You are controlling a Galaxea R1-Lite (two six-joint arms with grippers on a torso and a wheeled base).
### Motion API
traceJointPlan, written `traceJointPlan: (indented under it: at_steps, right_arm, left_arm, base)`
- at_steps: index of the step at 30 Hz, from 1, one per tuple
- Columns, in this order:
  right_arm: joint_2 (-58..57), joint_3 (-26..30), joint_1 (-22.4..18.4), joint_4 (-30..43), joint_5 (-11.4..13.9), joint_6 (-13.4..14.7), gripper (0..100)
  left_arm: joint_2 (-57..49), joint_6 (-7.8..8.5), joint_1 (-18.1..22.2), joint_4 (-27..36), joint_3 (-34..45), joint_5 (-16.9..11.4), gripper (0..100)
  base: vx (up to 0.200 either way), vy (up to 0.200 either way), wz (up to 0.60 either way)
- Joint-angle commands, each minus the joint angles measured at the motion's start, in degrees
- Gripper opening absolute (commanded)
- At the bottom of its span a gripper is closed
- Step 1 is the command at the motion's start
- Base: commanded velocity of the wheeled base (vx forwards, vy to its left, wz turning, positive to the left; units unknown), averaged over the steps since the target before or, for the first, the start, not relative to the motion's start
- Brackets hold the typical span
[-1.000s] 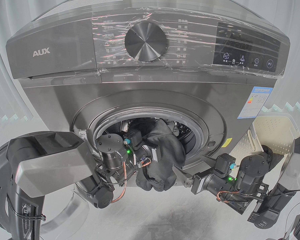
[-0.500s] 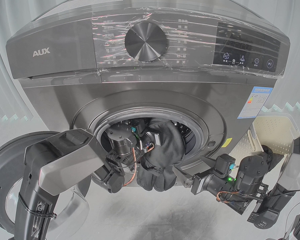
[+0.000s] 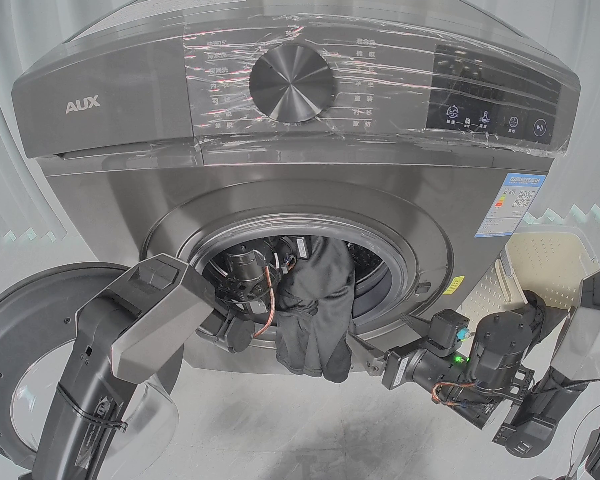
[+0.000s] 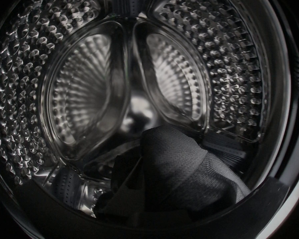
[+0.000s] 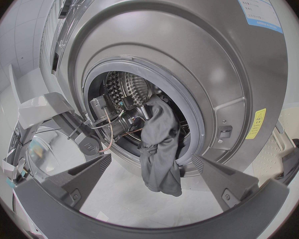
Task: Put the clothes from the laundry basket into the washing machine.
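Washing machine [image 3: 300, 188] stands open. A dark grey garment [image 3: 317, 315] drapes over its drum rim, its crumpled end hanging outside. The left gripper [image 3: 299, 248] is inside the drum at the cloth's top, grip untellable. The right gripper [image 3: 377, 328], spread wide, is just beside the hanging end.

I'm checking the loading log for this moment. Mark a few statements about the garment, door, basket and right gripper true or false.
1. The dark grey cloth garment lies wholly inside the perforated steel drum. False: its lower part hangs out over the rim of the door opening.
2. The right gripper has its jaws open, holding nothing. True.
3. The round glass door is shut. False: it stands open on the robot's left.
4. The cream perforated laundry basket stands to the right of the grey washing machine. True.
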Motion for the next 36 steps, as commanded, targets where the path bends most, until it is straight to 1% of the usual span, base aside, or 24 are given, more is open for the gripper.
traceJointPlan:
  at_steps: [1, 8, 9, 12, 13, 15, 16, 17, 18, 22, 24, 27, 30, 36]
  right_arm:
    - [0.7, 0.0, -0.1, -0.1, 0.0, 0.0, 100]
    - [0.7, 0.0, -0.1, -0.1, -0.1, 0.0, 100]
    - [0.7, 0.0, -0.2, -0.1, -0.1, 0.0, 100]
    - [0.6, 0.0, -0.2, -0.1, 0.0, 0.0, 100]
    - [0.7, 0.0, -0.2, -0.1, 0.0, 0.0, 100]
    - [0.7, 0.0, -0.2, -0.1, 0.0, 0.0, 100]
    - [0.6, 0.0, -0.2, -0.1, 0.0, 0.0, 100]
    - [0.6, 0.0, -0.2, 0.0, 0.0, 0.0, 100]
    - [0.4, 0.0, -0.2, 0.0, 0.0, 0.1, 100]
    - [0.4, 0.0, -0.1, -0.1, 0.0, 0.3, 100]
    - [0.4, 0.0, 0.0, -0.1, 0.0, 0.3, 100]
    - [0.5, 0.0, -0.1, -0.1, 0.0, 0.3, 100]
    - [0.6, 0.0, -0.1, -0.1, 0.0, 0.3, 100]
    - [0.7, 0.0, 0.0, -0.1, 0.0, 0.3, 100]
  left_arm:
    - [2.5, -0.19, 1.4, 0.9, -3.9, 1.5, 0]
    - [2.0, -0.28, 1.8, 0.9, -3.4, 1.5, 0]
    - [2.0, -0.28, 1.7, 0.9, -3.3, 1.5, 100]
    - [2.0, -0.54, 1.5, 0.8, -2.9, 1.5, 100]
    - [1.3, -0.72, 1.2, 0.7, -1.0, 1.7, 100]
    - [-2.0, -0.45, 0.8, 1.3, 6.0, 1.8, 100]
    - [-3.3, -0.45, 0.6, 1.5, 8.0, 1.8, 100]
    - [-6.2, -0.54, -0.1, 2.5, 13.1, 1.4, 100]
    - [-7.1, -0.54, -0.5, 3.5, 15.5, 0.9, 100]
    - [-10.7, -0.45, -1.3, 6.1, 21.3, 0.0, 100]
    - [-12.8, -0.45, -1.8, 8.1, 24.0, -1.6, 100]
    - [-14.5, -0.45, -2.7, 9.9, 26.9, -3.0, 100]
    - [-14.9, -0.1, -3.4, 10.5, 28.3, -4.1, 100]
    - [-13.7, 0.25, -4.2, 10.7, 27.7, -4.4, 100]
  base:
    - [0.0, 0.0, 0.0]
    - [0.0, 0.0, 0.0]
    - [0.0, 0.0, 0.0]
    - [0.0, 0.0, 0.0]
    - [0.0, 0.0, 0.0]
    - [0.0, 0.0, 0.0]
    - [0.0, 0.0, 0.0]
    - [0.0, 0.0, 0.0]
    - [0.0, 0.0, 0.0]
    - [0.0, 0.0, 0.0]
    - [0.0, 0.0, 0.0]
    - [0.0, 0.0, 0.0]
    - [0.0, 0.0, 0.0]
    - [0.0, 0.0, 0.0]
